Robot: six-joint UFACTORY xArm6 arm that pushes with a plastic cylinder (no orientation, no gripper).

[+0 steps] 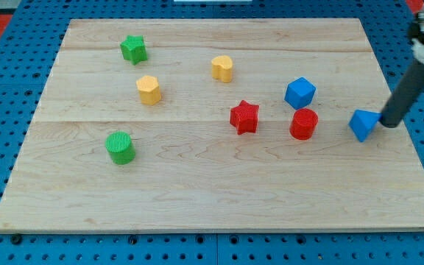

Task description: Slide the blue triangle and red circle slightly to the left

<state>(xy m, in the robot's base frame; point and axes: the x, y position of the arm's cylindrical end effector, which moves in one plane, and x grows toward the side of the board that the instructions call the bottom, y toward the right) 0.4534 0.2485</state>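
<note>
The blue triangle [362, 124] lies near the board's right edge. The red circle [304, 124] stands just to its left, with a small gap between them. My tip [388, 124] is at the triangle's right side, touching or nearly touching it. The dark rod rises from there to the view's upper right.
A blue cube [299, 93] sits just above the red circle. A red star [244, 117] lies left of the circle. Two yellow blocks [222, 68] [149, 90], a green star [133, 49] and a green cylinder [121, 147] lie further left on the wooden board [197, 199].
</note>
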